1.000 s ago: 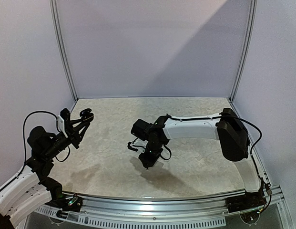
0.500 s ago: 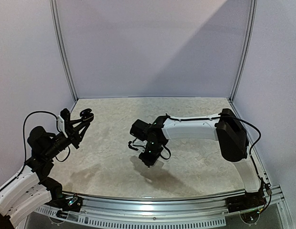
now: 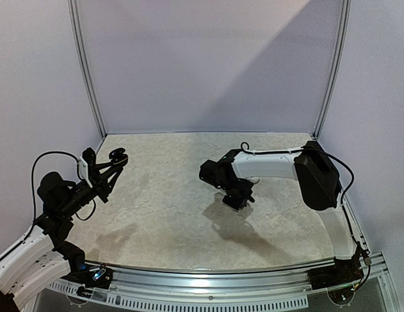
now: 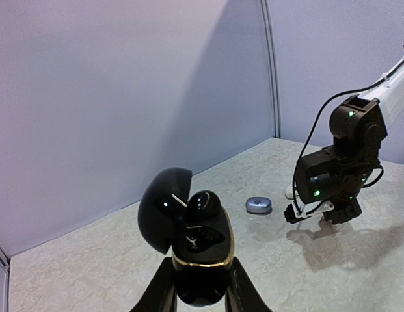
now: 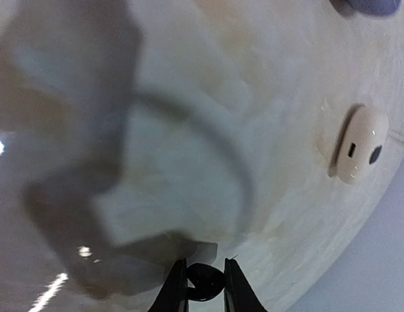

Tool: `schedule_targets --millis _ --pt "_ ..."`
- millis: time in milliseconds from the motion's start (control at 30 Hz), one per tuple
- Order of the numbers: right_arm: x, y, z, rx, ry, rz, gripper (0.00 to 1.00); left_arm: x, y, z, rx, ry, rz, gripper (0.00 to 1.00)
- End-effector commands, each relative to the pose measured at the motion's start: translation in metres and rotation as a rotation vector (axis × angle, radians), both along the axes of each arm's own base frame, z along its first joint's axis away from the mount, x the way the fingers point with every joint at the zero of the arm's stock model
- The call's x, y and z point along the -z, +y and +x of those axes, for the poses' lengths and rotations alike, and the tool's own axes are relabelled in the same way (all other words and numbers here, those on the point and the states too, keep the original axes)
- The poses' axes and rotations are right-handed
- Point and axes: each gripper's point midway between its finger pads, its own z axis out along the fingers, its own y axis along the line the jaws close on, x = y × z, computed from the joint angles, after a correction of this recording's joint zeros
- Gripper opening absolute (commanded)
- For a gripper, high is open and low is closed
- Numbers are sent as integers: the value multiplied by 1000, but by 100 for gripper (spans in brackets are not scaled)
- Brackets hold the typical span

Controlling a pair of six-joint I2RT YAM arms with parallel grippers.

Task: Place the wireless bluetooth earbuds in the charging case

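Observation:
My left gripper [image 4: 200, 276] is shut on an open black charging case [image 4: 200, 247] with a gold rim and holds it up above the table's left side; it also shows in the top view [image 3: 114, 158]. One black earbud [image 4: 203, 205] sits in the case, and the pocket beside it looks empty. My right gripper [image 5: 202, 272] is shut on a small black earbud [image 5: 203, 284] and holds it above the table, right of centre in the top view [image 3: 238, 199]. The left wrist view shows the right gripper [image 4: 322, 214] well apart from the case.
A small blue-grey closed case [image 4: 259, 205] lies on the table next to the right gripper, with its edge in the right wrist view [image 5: 374, 5]. A white pebble-like piece [image 5: 358, 144] lies near it. Walls [image 3: 208, 65] enclose the back and sides.
My right arm has swung to the right and toward the back, away from the table's middle, with the jaws shut. The left arm and the case have not moved.

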Motion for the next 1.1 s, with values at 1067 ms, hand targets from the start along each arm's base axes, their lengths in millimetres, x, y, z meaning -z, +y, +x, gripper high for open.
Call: schedule_targets --millis 1067 --pt "19 41 -10 78 191 224 36 16 1 3 -3 40 20 0"
